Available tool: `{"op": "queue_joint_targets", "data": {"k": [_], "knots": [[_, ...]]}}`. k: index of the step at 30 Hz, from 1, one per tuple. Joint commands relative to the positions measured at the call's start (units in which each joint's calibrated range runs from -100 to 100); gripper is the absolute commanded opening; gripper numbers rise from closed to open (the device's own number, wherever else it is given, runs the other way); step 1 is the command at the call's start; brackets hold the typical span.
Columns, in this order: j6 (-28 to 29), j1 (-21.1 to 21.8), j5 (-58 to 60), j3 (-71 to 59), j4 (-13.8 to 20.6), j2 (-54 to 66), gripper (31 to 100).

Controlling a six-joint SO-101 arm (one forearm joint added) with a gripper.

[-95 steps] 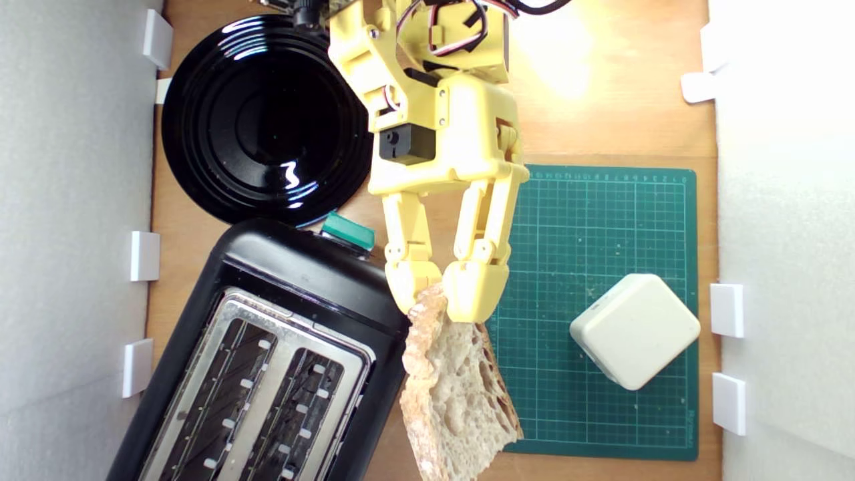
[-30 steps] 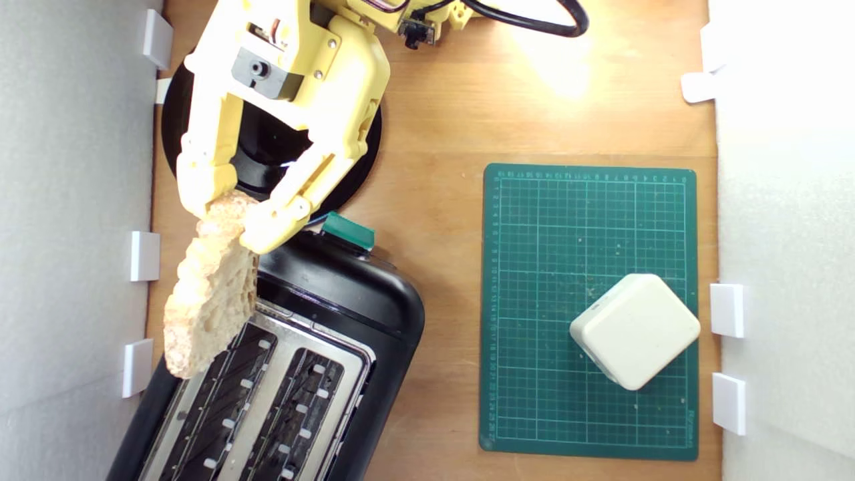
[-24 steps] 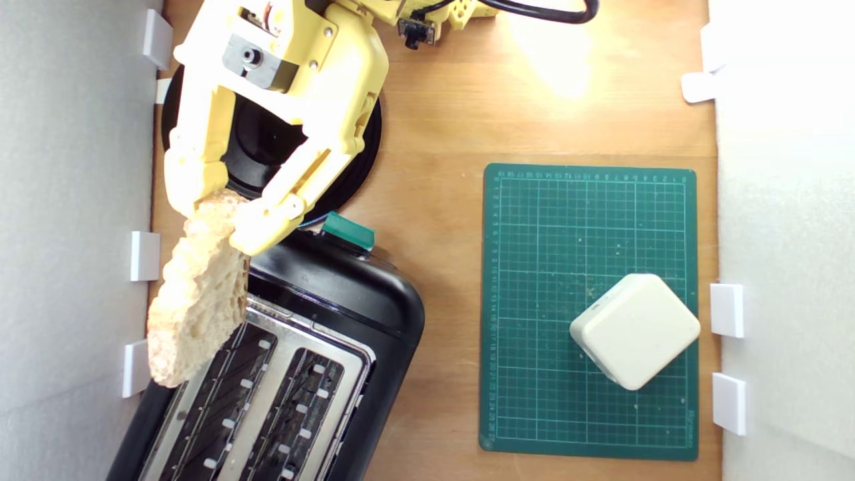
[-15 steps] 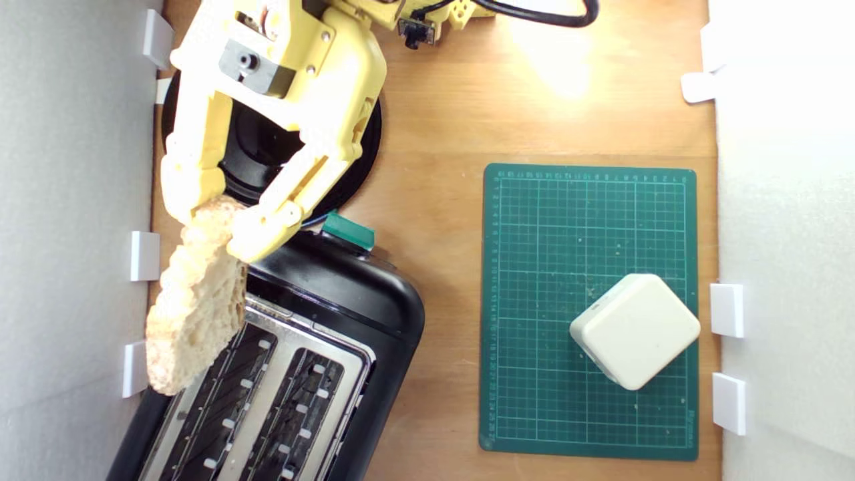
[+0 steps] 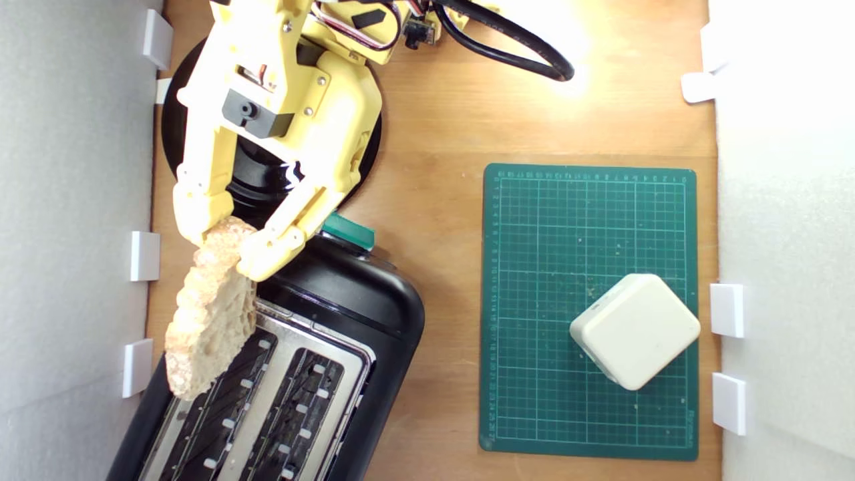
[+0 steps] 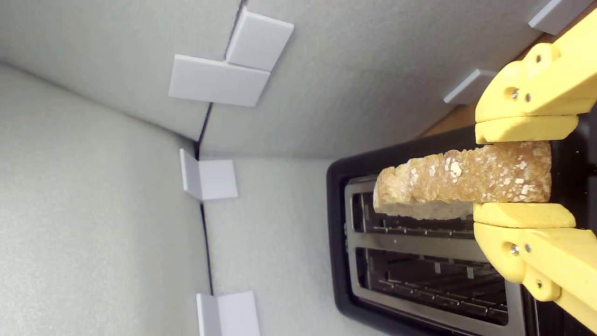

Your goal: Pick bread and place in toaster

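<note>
Over at the lower left of the exterior view, my gripper point(image 5: 224, 244) is clamped on the narrow crust end of the bread point(image 5: 210, 314), jaws closed down to about the slice's thickness. The rest of the slice hangs out past the fingertips point(image 5: 267, 257), over the outer edge of the toaster point(image 5: 347, 300).

What worries me is alignment. In the exterior view the bread sits over the toaster's left rim and the edge of the nearer slot point(image 5: 227, 394), not clearly centred on it. The wrist view is more hopeful: the bread point(image 6: 461, 182) looks to be lined up over one of the slots. If I drift off that line on the way down, I think the slice lands on the metal plate and either tips off toward the grey wall point(image 5: 67, 267) or jams half in.

Second thing: I'm only pinching one end, and it's a rough, holey wedge. My guess is it could pivot in the grip or the crust could crumble if it snags the slot edge.

Also the green lever knob point(image 5: 347, 230) is right beside my fingertip, so a sloppy correction could bump it.
</note>
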State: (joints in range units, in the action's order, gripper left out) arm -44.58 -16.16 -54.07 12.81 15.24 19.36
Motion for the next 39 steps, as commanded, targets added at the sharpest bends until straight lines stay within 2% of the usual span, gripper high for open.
{"op": "queue_joint_targets", "data": {"k": [1,39], "knots": [[-0.2,1.4,0.1,3.9,-0.4,0.5,55.5],[-1.4,0.6,0.6,5.9,0.5,-6.6,55.5]]}}
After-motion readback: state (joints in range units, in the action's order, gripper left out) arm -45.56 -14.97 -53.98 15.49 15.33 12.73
